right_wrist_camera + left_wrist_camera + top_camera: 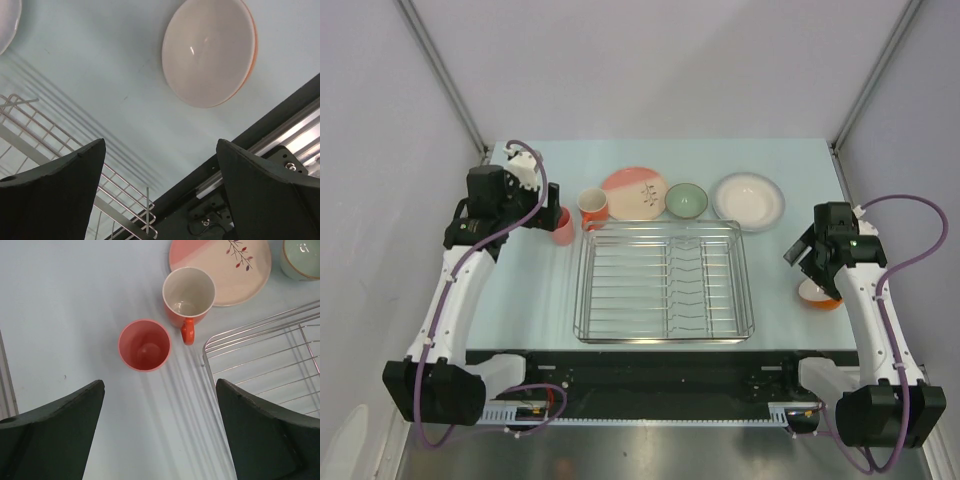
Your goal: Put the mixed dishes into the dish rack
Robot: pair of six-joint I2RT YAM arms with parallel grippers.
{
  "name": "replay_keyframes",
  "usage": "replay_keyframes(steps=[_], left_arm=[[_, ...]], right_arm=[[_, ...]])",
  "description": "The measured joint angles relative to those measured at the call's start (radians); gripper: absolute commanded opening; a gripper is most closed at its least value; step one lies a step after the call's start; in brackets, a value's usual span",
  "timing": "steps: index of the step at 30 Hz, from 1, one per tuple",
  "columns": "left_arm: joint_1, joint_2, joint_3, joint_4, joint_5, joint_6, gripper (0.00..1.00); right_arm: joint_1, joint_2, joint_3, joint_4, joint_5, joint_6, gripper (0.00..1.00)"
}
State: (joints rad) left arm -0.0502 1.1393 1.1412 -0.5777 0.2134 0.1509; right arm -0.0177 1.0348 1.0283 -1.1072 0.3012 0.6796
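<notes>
The silver wire dish rack [663, 280] sits mid-table with nothing in it. Behind it, left to right, stand the pink tumbler [563, 229], orange mug [593, 207], pink-and-cream plate [633, 191], pale green bowl [686, 201] and white shallow plate [748, 200]. The orange bowl [818, 293] lies right of the rack. My left gripper [546, 212] is open and empty above and beside the tumbler [144, 345], near the mug [188, 292]. My right gripper [807, 257] is open and empty above the orange bowl [207, 50].
The rack's left corner [270, 355] shows by my left gripper [160, 405], its near right corner [45, 135] by my right gripper [161, 165]. The table's black front rail [260, 165] lies just past the orange bowl. Grey walls enclose the table.
</notes>
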Motion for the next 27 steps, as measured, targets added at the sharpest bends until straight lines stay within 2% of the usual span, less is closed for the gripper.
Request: replay_keyframes(steps=[8, 13, 19, 27], left_arm=[[0.000, 0.005, 0.000, 0.031, 0.000, 0.017, 1.00], [0.000, 0.047, 0.000, 0.044, 0.011, 0.018, 1.00], [0.000, 0.106, 0.023, 0.034, 0.028, 0.027, 1.00], [0.000, 0.200, 0.157, -0.021, 0.048, 0.039, 1.00]], right_arm=[[-0.006, 0.082, 0.002, -0.137, 0.155, 0.163, 1.00], [-0.023, 0.138, 0.002, -0.193, 0.190, 0.258, 0.99], [-0.027, 0.072, -0.014, -0.214, 0.219, 0.381, 0.95], [-0.038, 0.029, -0.056, -0.224, 0.256, 0.484, 0.97]])
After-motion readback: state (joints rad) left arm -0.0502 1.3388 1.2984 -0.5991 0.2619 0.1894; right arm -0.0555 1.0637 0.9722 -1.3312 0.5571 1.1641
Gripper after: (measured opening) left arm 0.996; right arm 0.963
